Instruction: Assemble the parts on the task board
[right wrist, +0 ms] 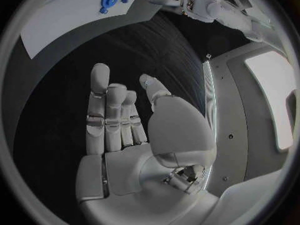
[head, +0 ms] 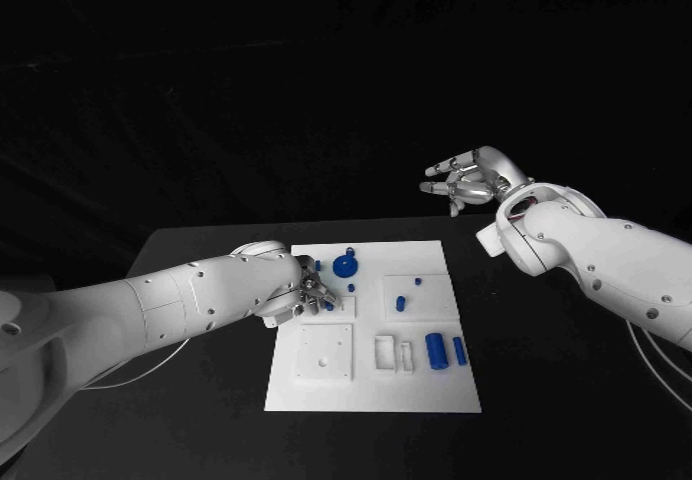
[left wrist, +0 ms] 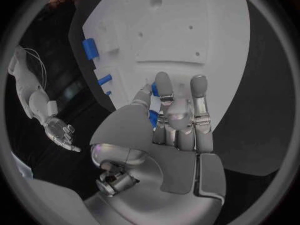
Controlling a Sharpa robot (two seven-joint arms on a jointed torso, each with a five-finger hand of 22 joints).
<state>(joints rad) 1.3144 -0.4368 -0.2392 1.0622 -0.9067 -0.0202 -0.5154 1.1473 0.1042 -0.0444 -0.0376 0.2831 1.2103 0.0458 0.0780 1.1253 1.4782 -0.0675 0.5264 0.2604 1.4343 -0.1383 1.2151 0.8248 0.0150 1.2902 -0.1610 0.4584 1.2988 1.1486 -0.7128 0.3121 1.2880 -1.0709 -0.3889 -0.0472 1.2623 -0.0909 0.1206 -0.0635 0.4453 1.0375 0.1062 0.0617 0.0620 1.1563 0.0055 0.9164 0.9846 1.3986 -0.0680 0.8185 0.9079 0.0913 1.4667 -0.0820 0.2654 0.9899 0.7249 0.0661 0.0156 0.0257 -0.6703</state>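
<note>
Pinching a small blue part (left wrist: 153,116) over the task board (head: 433,385), left hand (head: 306,294) looks mid-placement and likely needs aligning and pressing down; right hand (head: 464,180) hangs empty, fingers apart, well away.

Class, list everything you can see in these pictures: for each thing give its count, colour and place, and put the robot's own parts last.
table: one, black, under everything.
task board: one, white, middle of the table.
parts: several, blue, on the board; a round one near its far edge, two cylinders at its right.
left robot hand: one, silver, over the board's left side, fingers at a small blue part.
right robot hand: one, silver, raised beyond the table, holding nothing.
</note>
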